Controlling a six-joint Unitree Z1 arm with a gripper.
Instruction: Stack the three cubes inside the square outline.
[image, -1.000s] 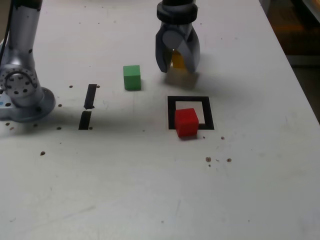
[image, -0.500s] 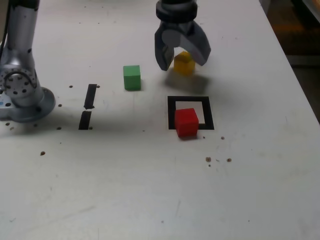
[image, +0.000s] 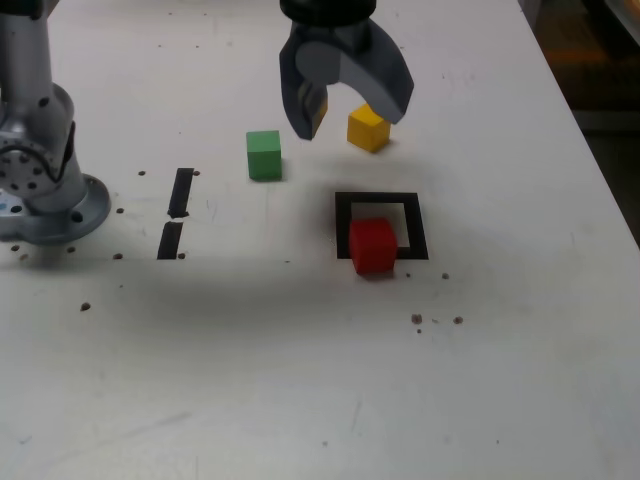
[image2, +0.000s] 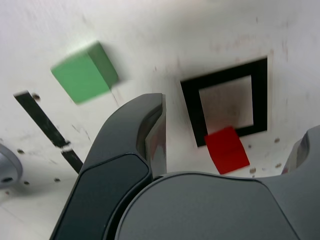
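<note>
Base (image: 45, 195) of the arm sits far toward the exterior view's left of the pincer, on the white table (image: 300, 380). Two short black tape strips (image: 176, 213) lie between base and pincer, lower in the exterior view. The green cube (image: 264, 154) rests just to the exterior view's left of the pincer and slightly below it. The pincer (image: 346, 118) hangs above the table with its jaws spread wide and nothing between them. The yellow cube (image: 367, 129) sits on the table just behind the pincer's right-hand finger in the exterior view, apart from both fingers. Below the pincer, nearer the camera, lies the square (image: 380, 225); the red cube (image: 373, 246) stands on its near edge, partly outside the outline.
</note>
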